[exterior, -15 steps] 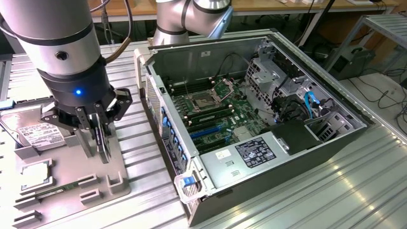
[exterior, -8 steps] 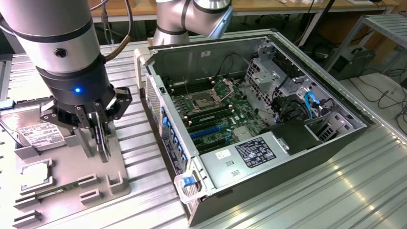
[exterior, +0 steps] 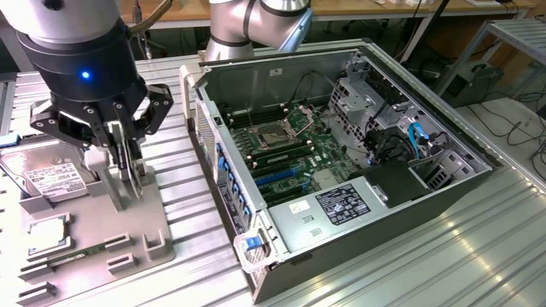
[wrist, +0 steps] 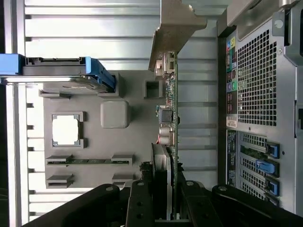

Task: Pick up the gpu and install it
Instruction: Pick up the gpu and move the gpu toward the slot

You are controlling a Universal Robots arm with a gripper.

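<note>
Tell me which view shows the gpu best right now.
The wrist view: the gpu runs edge-on from its silver bracket to the fingers clamping it. In the exterior view it is a thin sliver between the fingers.

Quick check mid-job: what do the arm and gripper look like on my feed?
The arm has silver-grey cylindrical segments with rounded joints. Its wrist section is a black cylinder carrying a small glowing blue light. The gripper is black, with hinged linkage bars fastened by round pins.
</note>
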